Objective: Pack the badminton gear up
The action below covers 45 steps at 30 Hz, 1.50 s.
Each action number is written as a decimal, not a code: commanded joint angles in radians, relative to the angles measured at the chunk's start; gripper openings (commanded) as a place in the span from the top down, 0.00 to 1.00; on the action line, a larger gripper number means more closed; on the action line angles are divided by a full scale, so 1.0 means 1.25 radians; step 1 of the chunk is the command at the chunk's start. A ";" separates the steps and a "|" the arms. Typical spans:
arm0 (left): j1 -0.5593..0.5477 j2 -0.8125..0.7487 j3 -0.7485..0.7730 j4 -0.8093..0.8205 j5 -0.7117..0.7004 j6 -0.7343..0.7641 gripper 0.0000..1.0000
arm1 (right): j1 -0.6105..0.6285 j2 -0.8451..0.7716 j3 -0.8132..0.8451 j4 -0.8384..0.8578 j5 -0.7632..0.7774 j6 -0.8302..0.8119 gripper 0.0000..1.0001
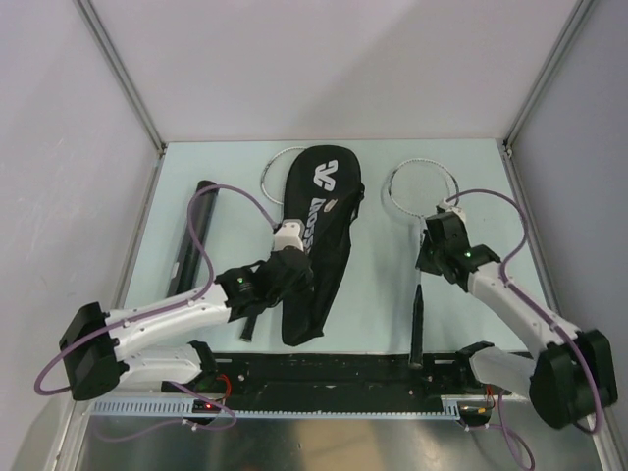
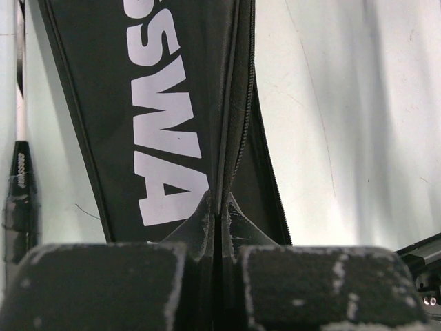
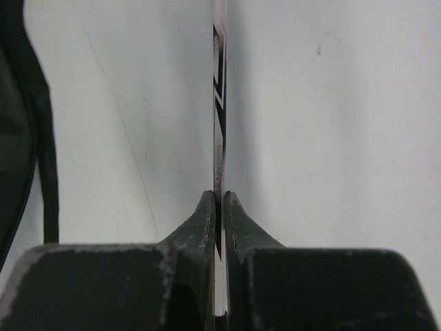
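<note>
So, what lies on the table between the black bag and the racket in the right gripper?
Nothing: in the top view the table between the racket bag and the racket is bare. The right wrist view shows the same bare strip.

**Robotics Lab Test Cell**

A laboratory bench is indicated: a pale table (image 1: 383, 294) is enclosed by plain white panels (image 1: 334, 59) framed in aluminium posts (image 1: 121, 69), and two cabled robot arms (image 1: 167, 319) are bolted to a black rail (image 1: 334, 373).
</note>
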 commanded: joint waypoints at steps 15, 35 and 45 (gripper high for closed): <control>0.007 0.137 0.066 0.163 0.044 0.069 1.00 | 0.349 -0.268 -0.023 -0.293 0.088 0.210 1.00; -0.068 0.097 -0.049 0.320 0.155 0.109 1.00 | 0.632 -0.139 -0.023 -0.041 0.302 0.346 1.00; -0.111 0.064 -0.141 0.414 0.147 0.060 1.00 | 0.497 0.014 0.010 0.202 0.238 0.305 1.00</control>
